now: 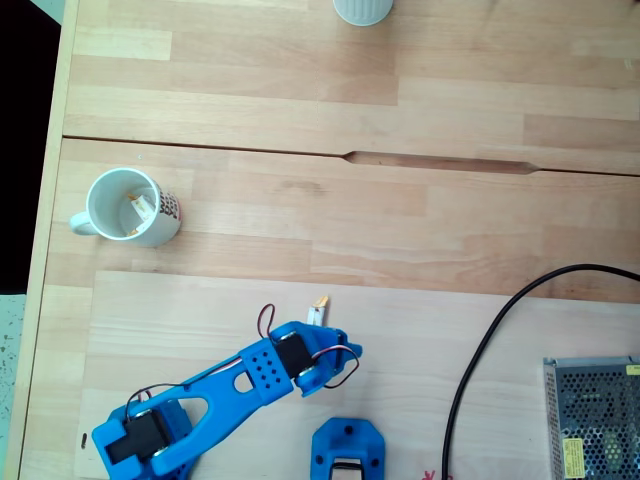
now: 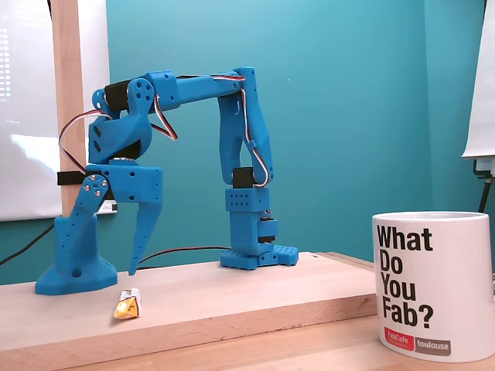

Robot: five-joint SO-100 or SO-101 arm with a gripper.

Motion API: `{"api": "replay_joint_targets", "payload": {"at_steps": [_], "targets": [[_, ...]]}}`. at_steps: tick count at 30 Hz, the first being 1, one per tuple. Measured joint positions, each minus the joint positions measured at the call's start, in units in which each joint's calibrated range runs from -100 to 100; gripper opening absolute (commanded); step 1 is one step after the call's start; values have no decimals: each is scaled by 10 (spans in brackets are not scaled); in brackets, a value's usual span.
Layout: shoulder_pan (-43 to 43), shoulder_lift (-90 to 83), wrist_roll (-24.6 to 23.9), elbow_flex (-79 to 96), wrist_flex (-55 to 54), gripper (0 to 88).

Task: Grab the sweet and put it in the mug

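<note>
In the top-down fixed view the sweet [image 1: 319, 310] lies on the pale wooden surface [image 1: 420, 230], just past the tip of the blue arm [image 1: 230, 385], its white wrapper partly covered by the arm's front end so that mostly one yellow-orange twist shows. In the low side-on fixed view the same sweet [image 2: 128, 303] rests on the raised board near its front edge, with the end effector [image 2: 116, 255] hanging right above it — the long pointed finger [image 2: 144, 224] reaches down close to the board but stays clear of the wrapper. The jaws stand spread apart and hold nothing; the second jaw is hard to separate from the blue block [image 2: 75, 251] around it.

The mug [image 1: 132, 207] stands well to the left in the top-down view, upright, handle pointing left, its dark reddish dotted print visible on the right side. Inside it lies another wrapped candy [image 1: 140, 206], white and yellow, small and blurred. In the side-on view a mug [image 2: 433, 284] printed "What Do You Fab?" is cut off by the right edge.

A pale ribbed cup [image 1: 362, 9] is cropped by the top border. A black cable [image 1: 490, 340] curves toward a metal mesh box [image 1: 592, 415] — only part of it in frame.
</note>
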Motion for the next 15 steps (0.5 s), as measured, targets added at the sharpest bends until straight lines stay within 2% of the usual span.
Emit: {"api": "replay_joint_targets", "payload": {"at_steps": [15], "targets": [[0, 35, 0, -77, 13, 317]]}}
